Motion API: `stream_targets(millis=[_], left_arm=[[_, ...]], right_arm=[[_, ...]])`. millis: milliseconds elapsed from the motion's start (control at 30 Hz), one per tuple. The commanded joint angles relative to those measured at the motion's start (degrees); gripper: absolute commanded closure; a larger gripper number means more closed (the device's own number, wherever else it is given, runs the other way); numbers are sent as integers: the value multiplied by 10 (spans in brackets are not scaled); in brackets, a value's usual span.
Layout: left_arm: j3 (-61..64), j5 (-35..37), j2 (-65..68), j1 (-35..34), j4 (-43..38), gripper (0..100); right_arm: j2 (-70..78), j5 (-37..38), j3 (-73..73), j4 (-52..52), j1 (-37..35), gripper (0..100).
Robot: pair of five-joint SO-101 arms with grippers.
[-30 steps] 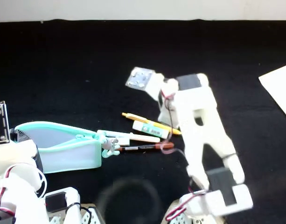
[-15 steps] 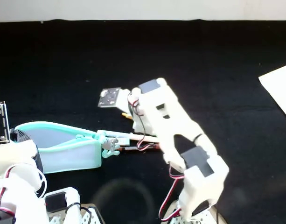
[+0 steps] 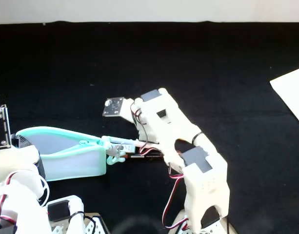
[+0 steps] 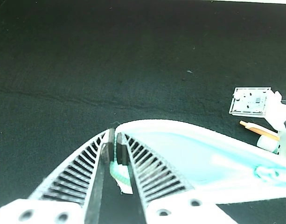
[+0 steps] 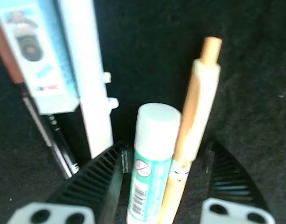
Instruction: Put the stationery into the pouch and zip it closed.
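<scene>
The glue stick (image 5: 154, 130) and orange pen (image 5: 198, 102) look light, stiff and smooth-barrelled, apt to roll; we would pinch them mid-length. The right wrist view sets both between our right hand's (image 5: 165, 158) parted fingers, where the arm (image 3: 169, 126) covers them in the high view. The high view adds the soft, open pouch (image 3: 66, 156) on the table (image 3: 212, 63) nearby, our left hand (image 4: 117, 158) clamped on its far end.
</scene>
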Motion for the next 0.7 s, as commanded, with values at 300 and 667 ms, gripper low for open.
stream_targets(millis=[300, 667], left_arm=[[15, 8, 1, 7, 17, 994], [15, 8, 1, 7, 16, 994]], right_arm=[[-9, -71, -49, -8, 31, 991], [-208, -262, -65, -8, 43, 991]])
